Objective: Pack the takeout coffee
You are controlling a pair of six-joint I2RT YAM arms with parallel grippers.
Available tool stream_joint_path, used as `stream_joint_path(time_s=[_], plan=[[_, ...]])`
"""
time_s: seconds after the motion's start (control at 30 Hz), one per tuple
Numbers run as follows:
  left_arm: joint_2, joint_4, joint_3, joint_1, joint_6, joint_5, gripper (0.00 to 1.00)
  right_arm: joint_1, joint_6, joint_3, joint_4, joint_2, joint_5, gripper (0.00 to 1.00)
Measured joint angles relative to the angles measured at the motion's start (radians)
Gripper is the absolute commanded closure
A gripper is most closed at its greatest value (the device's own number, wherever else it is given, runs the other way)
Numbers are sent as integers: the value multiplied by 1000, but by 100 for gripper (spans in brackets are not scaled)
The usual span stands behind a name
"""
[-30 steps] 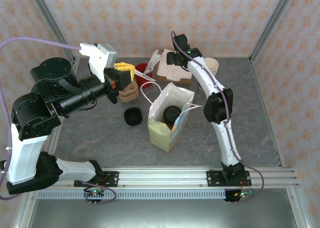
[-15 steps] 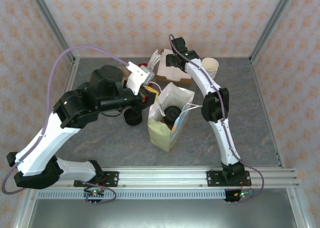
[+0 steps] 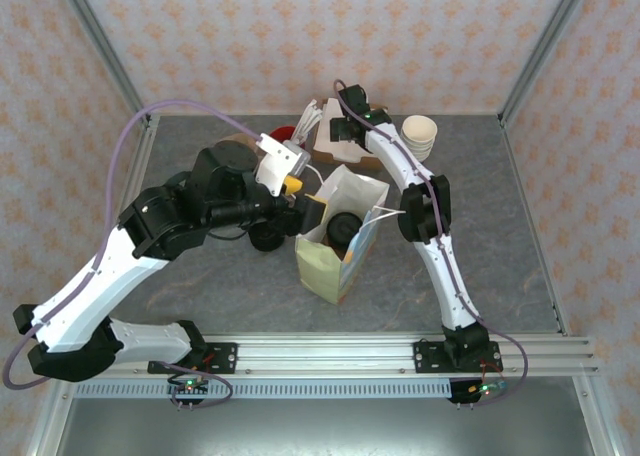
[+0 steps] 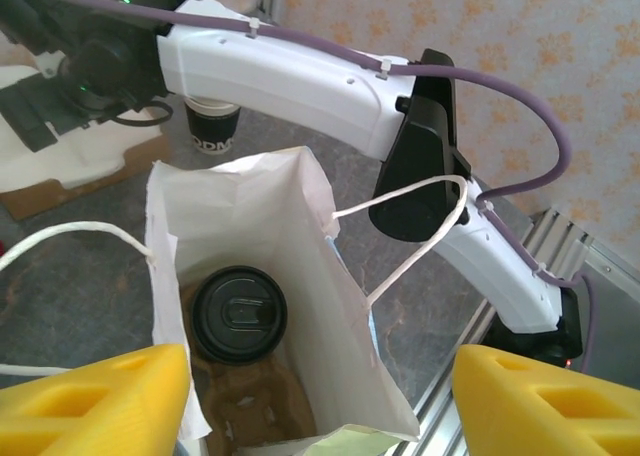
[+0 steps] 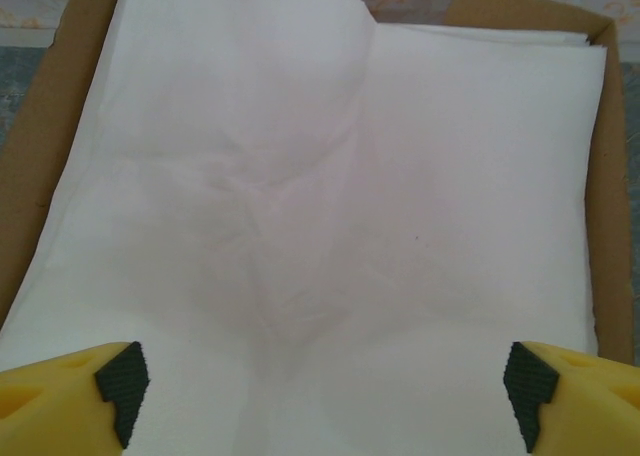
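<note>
The takeout coffee (image 4: 238, 314), a cup with a round black lid, stands inside the open white paper bag (image 4: 340, 306) on a brown cup carrier (image 4: 250, 406). From above, the coffee's lid (image 3: 345, 226) shows in the bag (image 3: 330, 266) at the table's middle. My left gripper (image 4: 320, 406) hangs open just over the bag's mouth with nothing between its yellow fingers (image 4: 90, 401); in the top view it (image 3: 300, 204) is at the bag's left rim. My right gripper (image 5: 320, 406) is open close above white paper (image 5: 330, 206) in a cardboard box (image 3: 350, 156) at the back.
A squat black pile of lids (image 3: 265, 238) lies left of the bag, under my left arm. A nested stack of cups (image 3: 420, 136) stands at the back right, beside the box. The bag's string handles (image 4: 400, 236) stick up. The right arm (image 4: 300, 71) reaches behind the bag.
My left arm has swung from the left side over to the bag and its gripper has opened. The right gripper has opened wider over the box.
</note>
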Motion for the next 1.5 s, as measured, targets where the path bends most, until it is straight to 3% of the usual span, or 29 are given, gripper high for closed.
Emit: stream_joint_path(time_s=[0.47, 0.7, 0.97, 1.27, 1.37, 1.5], plan=[[-43, 16, -32, 0, -7, -31, 24, 0, 18, 36, 20, 92, 23, 3], [-63, 30, -47, 0, -25, -31, 24, 0, 22, 36, 24, 105, 23, 9], [-84, 31, -48, 0, -28, -50, 22, 0, 43, 36, 32, 109, 8, 30], [-88, 30, -48, 0, -29, -53, 20, 0, 43, 37, 46, 108, -26, 63], [-91, 30, -48, 0, -29, -53, 19, 0, 42, 43, 50, 108, -36, 71], [-97, 30, -51, 0, -29, -57, 19, 0, 46, 53, 51, 108, -50, 74]])
